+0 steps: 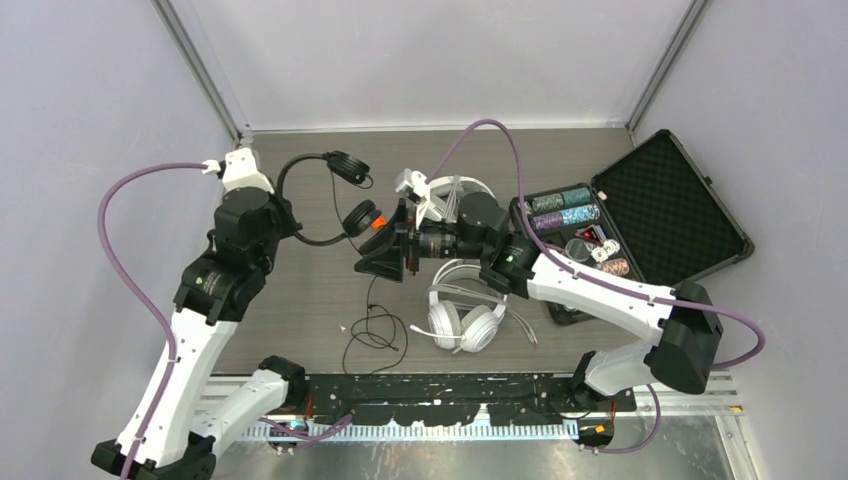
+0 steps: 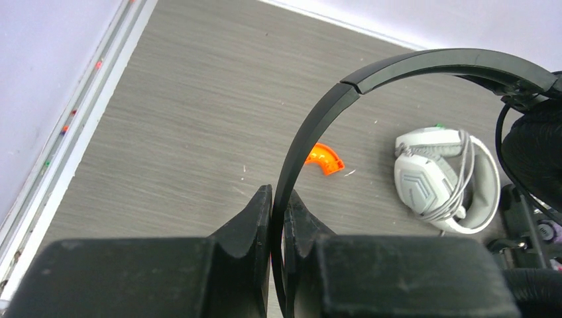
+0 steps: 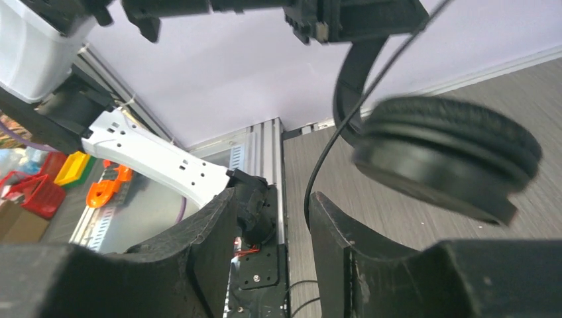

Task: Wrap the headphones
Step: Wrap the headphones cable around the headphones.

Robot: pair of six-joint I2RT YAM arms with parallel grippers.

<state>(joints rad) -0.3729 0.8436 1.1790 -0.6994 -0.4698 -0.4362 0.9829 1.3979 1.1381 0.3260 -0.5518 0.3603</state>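
Grey table (image 1: 300,295), left hand (image 2: 278,199) clamping black headphones (image 2: 424,63), right hand (image 3: 272,202) parted.

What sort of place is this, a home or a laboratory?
Likely a lab robot test cell: plain walls and metal rails box in a table holding headphones and a chip case.

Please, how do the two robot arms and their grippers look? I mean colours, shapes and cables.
The left arm and the right arm both have white links and black joint housings. A thick purple cable loops along each arm. The left gripper and the right gripper have matte black, wedge-shaped fingers.
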